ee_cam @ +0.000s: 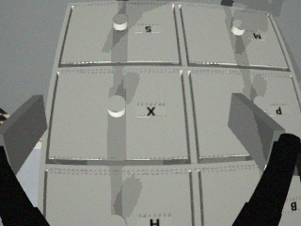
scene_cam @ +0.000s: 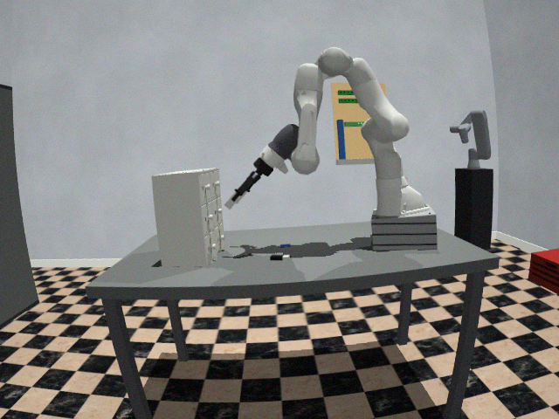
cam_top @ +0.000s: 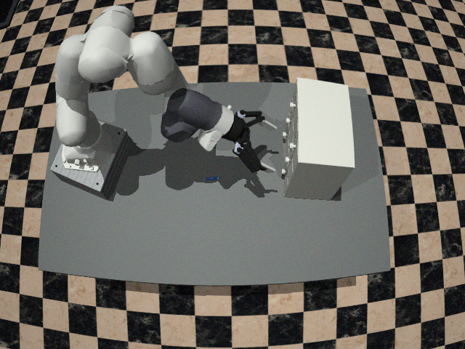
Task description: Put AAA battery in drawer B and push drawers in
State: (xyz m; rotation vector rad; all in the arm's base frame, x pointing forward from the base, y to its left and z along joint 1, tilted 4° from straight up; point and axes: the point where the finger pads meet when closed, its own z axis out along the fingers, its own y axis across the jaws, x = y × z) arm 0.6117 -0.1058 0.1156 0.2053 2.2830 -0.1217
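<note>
Wrist view: gripper spread wide, holding nothing, faces chest; drawer B lies lower-right of drawer X.

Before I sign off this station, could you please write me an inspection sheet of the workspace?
Surface: grey table, shadowed under the arm.
Job's things: white chest, drawers all appear pushed in; drawer B at the wrist view's edge.
Clutter: small blue item and a dark one lie apart; which is the battery, cannot tell.
Grippers: gripper open, empty, fingers facing the drawer fronts.
Cables: nothing seen.
Surroundings: checkered floor, black pedestal, red crate.
</note>
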